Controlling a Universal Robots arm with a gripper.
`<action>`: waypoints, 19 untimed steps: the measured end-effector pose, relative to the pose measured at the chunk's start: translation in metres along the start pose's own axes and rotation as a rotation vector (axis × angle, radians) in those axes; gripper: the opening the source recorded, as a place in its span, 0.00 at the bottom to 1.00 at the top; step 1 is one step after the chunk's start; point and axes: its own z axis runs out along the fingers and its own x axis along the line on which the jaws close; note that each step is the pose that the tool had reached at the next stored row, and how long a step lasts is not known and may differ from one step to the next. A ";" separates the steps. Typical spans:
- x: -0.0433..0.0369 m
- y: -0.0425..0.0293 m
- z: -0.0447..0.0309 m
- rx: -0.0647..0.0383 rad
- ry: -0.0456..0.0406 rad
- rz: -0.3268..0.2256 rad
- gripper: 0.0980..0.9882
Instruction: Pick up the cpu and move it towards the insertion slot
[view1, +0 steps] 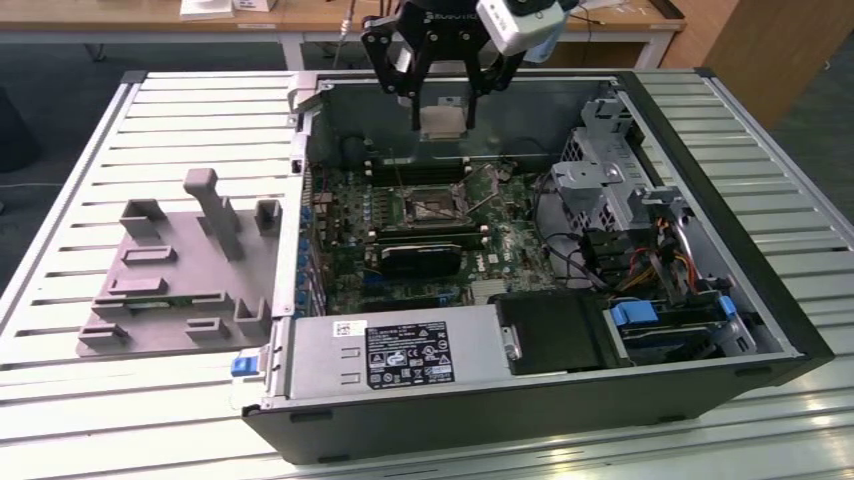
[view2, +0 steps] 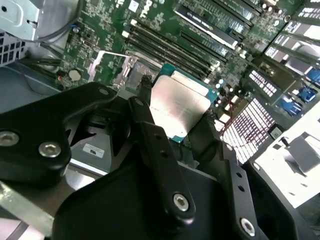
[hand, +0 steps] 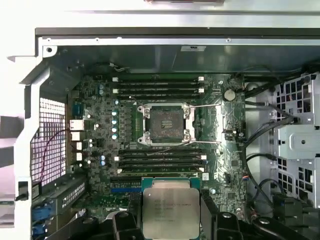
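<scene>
Black gripper (view2: 182, 107) linkage, bolted with silver screws, fills the foreground in the second wrist view; its fingers (view2: 150, 127) are clamped on opposite edges of the cpu (view2: 179, 105).

Item: cpu. Flat square chip with a silvery-white metal lid, faint print on top, and a thin teal-green rim showing around the lid in both wrist views (hand: 170, 209). Held level and clear of the board, in the air above the open computer case (view1: 787, 330); in the exterior view it appears as a pale square (view1: 442, 120) between the gripper's (view1: 442, 122) fingers, over the far part of the case interior.

Item: insertion slot (hand: 166, 123). Square socket with a shiny metal frame and dark centre, uncovered, on the green motherboard (hand: 220, 150). The exterior view places it (view1: 433, 205) below and nearer the camera than the cpu, well apart from it. Black memory slots (hand: 160, 157) run in rows on two sides of the insertion slot.

Item: grey fixture plate (view1: 174, 285) with raised blocks, on the slatted table (view1: 80, 240) beside the computer case, on the exterior view's left of it.

Item: silver power supply (view1: 387, 355) with label, at the case's near edge.
</scene>
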 end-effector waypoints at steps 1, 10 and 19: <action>-0.0001 0.0000 0.0000 0.000 0.0000 0.000 0.50; -0.0144 0.0015 0.0042 0.000 0.0007 0.000 0.50; -0.0180 0.0222 0.0106 0.000 0.0005 0.000 0.50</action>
